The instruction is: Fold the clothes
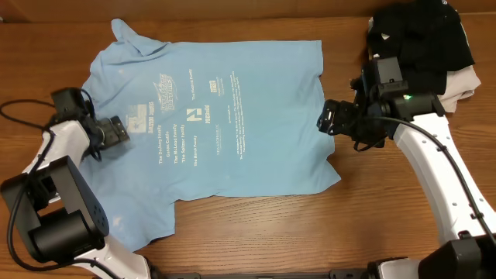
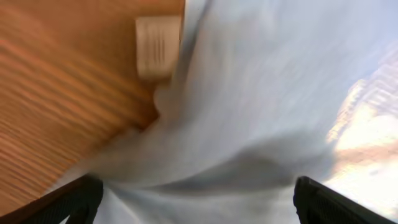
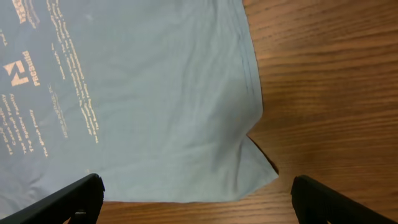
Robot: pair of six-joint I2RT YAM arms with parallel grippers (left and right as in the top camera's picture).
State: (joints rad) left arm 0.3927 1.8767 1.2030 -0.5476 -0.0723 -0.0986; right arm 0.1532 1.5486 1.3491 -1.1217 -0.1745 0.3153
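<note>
1. Both claws are at the cloth's ends and a fold grab looks next. Best bet: pinch the edge only, both ends level, lift low so the thin cloth doesn't drag or wrinkle.
2. T-shirt (image 1: 225,116) lies spread flat mid-table (image 1: 310,232), print side up, collar end L, hem R.
3. Right gripper (image 1: 327,118) is wide apart and empty, just at the hem edge. Its wrist cam shows the hem corner ahead of the fingers.
4. Left gripper (image 1: 122,129) is also released, holding nothing, over the collar end. Its wrist cam is blurred, w/ cloth close beneath.
</note>
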